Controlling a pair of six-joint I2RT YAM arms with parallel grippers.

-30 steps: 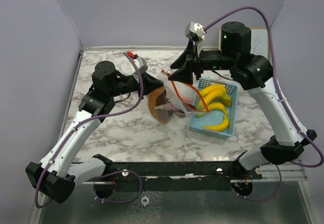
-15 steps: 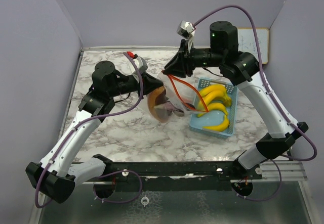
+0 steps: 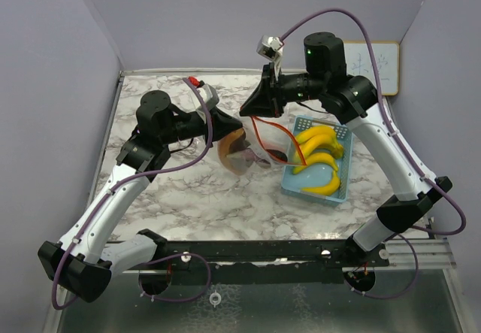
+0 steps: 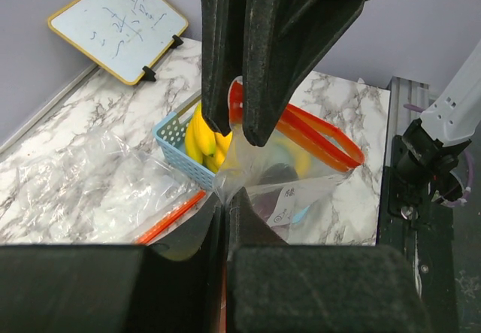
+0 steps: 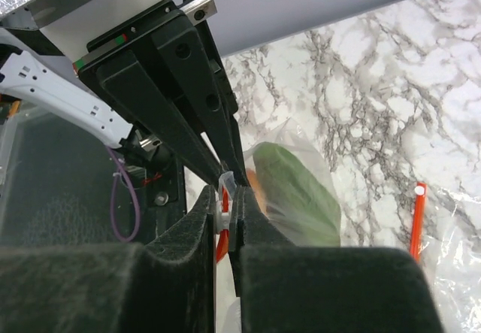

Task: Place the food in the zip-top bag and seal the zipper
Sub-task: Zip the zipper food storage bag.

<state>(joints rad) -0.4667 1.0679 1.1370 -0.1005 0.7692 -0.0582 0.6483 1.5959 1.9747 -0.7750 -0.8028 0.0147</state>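
Observation:
A clear zip-top bag (image 3: 259, 149) with a red zipper (image 3: 274, 134) hangs between my two grippers above the table. My left gripper (image 3: 239, 128) is shut on the bag's clear edge, seen in the left wrist view (image 4: 224, 196). My right gripper (image 3: 248, 110) is shut on the white zipper slider (image 5: 226, 211) right beside the left fingers. A green leaf (image 5: 293, 190) and a dark purple piece (image 4: 279, 175) show through the bag. Yellow bananas (image 3: 319, 149) lie in the light blue basket (image 3: 334, 196), outside the bag.
A second clear bag with an orange zipper (image 4: 169, 216) lies flat at the back middle of the table (image 3: 188, 198). A small whiteboard (image 3: 373, 66) leans on the back right wall. The basket stands right of the bag.
My right gripper has moved a little left and down, right beside my left gripper. The left arm has stayed put.

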